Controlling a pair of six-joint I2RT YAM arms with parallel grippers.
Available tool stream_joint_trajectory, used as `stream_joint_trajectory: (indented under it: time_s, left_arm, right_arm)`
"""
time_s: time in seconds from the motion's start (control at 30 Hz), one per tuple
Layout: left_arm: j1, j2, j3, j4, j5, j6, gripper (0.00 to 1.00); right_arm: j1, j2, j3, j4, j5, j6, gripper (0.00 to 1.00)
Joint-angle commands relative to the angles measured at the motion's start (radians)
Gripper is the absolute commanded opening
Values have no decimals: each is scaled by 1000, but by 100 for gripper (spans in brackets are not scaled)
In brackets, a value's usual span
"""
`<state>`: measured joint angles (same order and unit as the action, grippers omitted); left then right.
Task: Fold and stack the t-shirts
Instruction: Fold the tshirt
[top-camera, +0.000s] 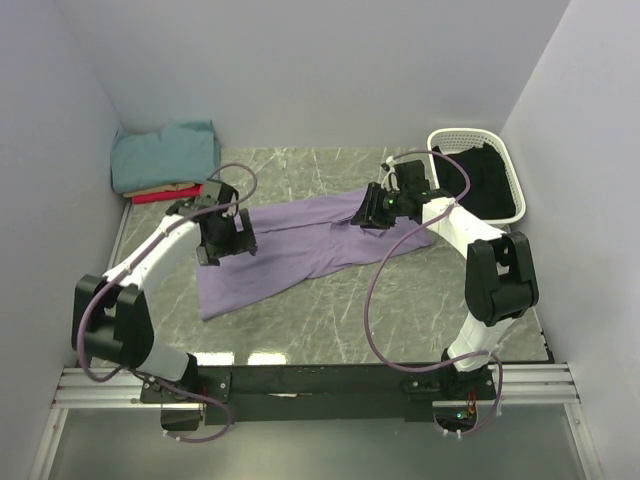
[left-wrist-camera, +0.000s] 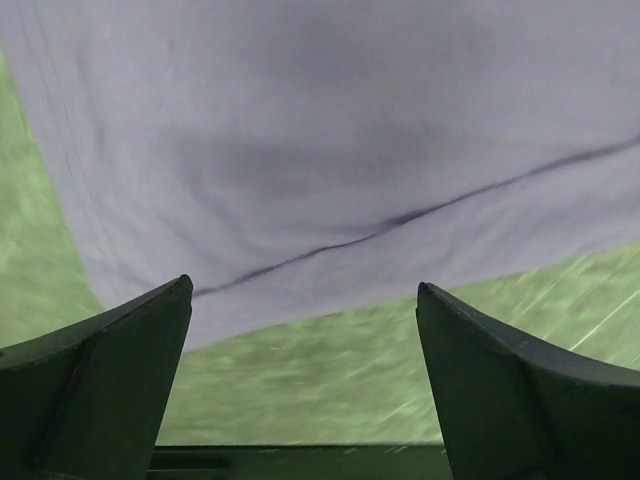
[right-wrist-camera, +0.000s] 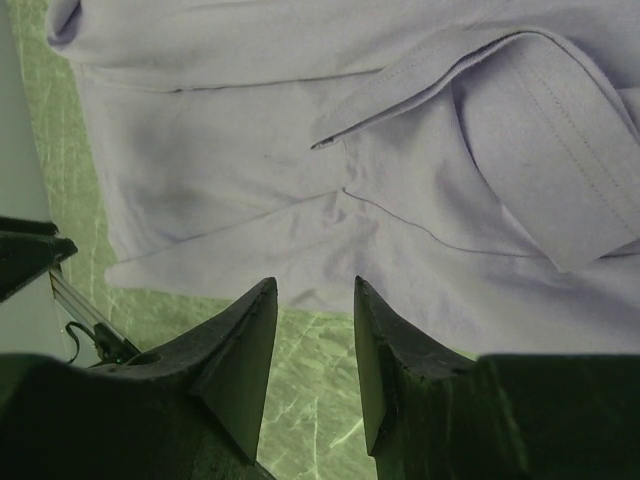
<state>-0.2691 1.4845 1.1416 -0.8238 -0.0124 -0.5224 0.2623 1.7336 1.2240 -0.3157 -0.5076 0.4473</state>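
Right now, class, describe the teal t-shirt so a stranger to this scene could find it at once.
Look at the marble table, then its far left corner. The teal t-shirt lies there folded, on top of a tan shirt and a red shirt. It is the only blue-green cloth and the bulkiest of the three.

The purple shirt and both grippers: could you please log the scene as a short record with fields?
purple shirt: unfolded, lying rumpled
left gripper: wide open, empty, over the shirt's left part
right gripper: part open, empty, over the shirt's right end
folded stack: teal on top, back left
basket: back right, dark cloth inside
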Motion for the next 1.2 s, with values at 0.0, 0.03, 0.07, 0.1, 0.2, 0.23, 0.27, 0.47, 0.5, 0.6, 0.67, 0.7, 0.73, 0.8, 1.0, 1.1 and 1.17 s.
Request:
stream_joint_trajectory:
  time_s: [0.0, 0.03, 0.07, 0.1, 0.2, 0.23, 0.27, 0.47, 0.5, 0.6, 0.67, 0.7, 0.73, 0.8, 1.0, 1.1, 1.17]
  left_arm:
    - [-84, -165, -130, 17, -170, -423, 99]
    - [-109, -221, -161, 21, -182, -459, 100]
    - [-152, -243, -187, 14, -204, -490, 99]
    - [-166, -265, -224, -38, -234, -564, 99]
    - [-188, -343, -305, -73, -274, -654, 100]
    - [-200, -381, -319, -75, -290, -674, 99]
    - [-203, -400, -336, -74, -303, -714, 99]
    - [-214, -428, -405, -58, -382, -774, 100]
    - [-217, -420, -420, -51, -385, -778, 99]
    - [-231, -394, -448, -17, -386, -798, 99]
    - [-231, -374, -454, 0, -390, -801, 99]
    - [-231, -366, -453, 2, -403, -804, 99]
    - [-232, -353, -448, -1, -409, -809, 100]
    - [-232, -342, -439, -1, -423, -808, 100]
    - [-231, -313, -422, 12, -446, -800, 99]
    - [-231, -293, -418, 25, -449, -788, 98]
    - [-232, -279, -418, 38, -440, -780, 95]
  right_arm:
    - [9, -9, 28, 12, -12, -15, 44]
    - [8, -17, 25, 12, -14, -15, 44]
    - [12, -22, 23, 16, -17, -12, 44]
    - [12, -29, 17, 18, -22, -10, 44]
    - [23, -45, 0, 32, -28, -6, 44]
    - [26, -46, 0, 32, -31, -7, 44]
    - [32, -49, -1, 32, -32, -7, 45]
    - [49, -75, -29, 43, -23, -4, 45]
    - [49, -78, -37, 43, -23, -5, 45]
    - [51, -80, -41, 40, -22, -7, 45]
    - [51, -82, -46, 41, -22, -10, 45]
    - [52, -80, -46, 38, -22, -12, 45]
    - [52, -78, -44, 38, -22, -15, 45]
    - [52, -74, -43, 35, -23, -16, 45]
    - [51, -69, -46, 35, -23, -21, 45]
    - [51, -69, -52, 29, -16, -27, 45]
    - [51, -69, -54, 30, -12, -28, 45]
